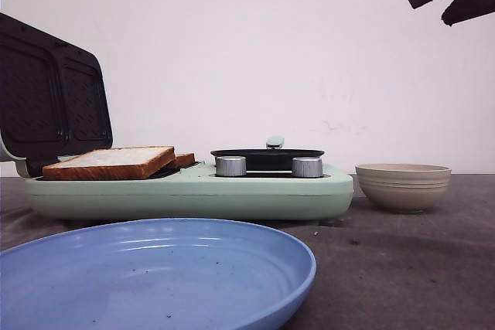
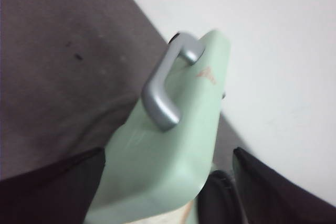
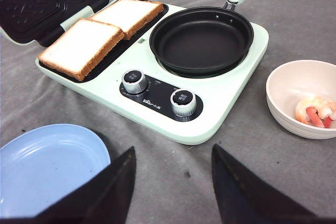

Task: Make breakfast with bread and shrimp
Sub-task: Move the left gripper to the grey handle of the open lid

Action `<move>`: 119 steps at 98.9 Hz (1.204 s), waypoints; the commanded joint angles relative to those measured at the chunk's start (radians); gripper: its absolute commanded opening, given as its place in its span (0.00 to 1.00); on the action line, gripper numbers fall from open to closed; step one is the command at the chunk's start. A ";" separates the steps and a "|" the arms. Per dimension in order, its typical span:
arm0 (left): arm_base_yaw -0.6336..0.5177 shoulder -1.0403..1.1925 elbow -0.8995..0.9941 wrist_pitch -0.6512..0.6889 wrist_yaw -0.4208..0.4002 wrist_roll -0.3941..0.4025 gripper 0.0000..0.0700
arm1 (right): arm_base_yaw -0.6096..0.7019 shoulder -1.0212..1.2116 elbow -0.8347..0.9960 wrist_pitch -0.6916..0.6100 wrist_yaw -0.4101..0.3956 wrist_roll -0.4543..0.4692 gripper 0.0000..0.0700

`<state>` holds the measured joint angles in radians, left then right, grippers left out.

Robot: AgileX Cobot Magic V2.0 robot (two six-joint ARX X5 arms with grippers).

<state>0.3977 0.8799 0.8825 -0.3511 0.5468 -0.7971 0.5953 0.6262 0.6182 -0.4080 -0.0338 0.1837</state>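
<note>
Grey tabletop (image 3: 294, 177) carries a mint-green breakfast maker (image 3: 220, 103) with its lid (image 2: 173, 145) raised. Two slices of bread (image 3: 81, 45) lie side by side on its grill plate, beside an empty black pan (image 3: 202, 40). Shrimp (image 3: 315, 113) sit in a beige bowl (image 3: 281, 85) right of the appliance; a blue plate (image 3: 47, 163) lies in front. The right gripper (image 3: 173, 182) hangs with jaws wide apart, holding nothing. The left gripper (image 2: 168, 187) has jaws spread either side of the lid's edge; contact cannot be told.

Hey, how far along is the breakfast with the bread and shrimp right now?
Done: two white bread slices lie on the mint-green sandwich maker's open grill plate. In hand: nothing; the left claw straddles the raised lid, the right claw hovers open. Left: pink shrimp sit in the beige bowl; the black pan and blue plate are empty.
</note>
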 commanded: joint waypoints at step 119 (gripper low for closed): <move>-0.061 0.409 0.021 0.443 0.139 -0.244 0.42 | 0.006 0.006 0.003 0.011 -0.003 -0.011 0.38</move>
<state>0.3351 1.2762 0.8833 0.0772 0.6868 -1.0382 0.5953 0.6270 0.6182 -0.4068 -0.0334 0.1799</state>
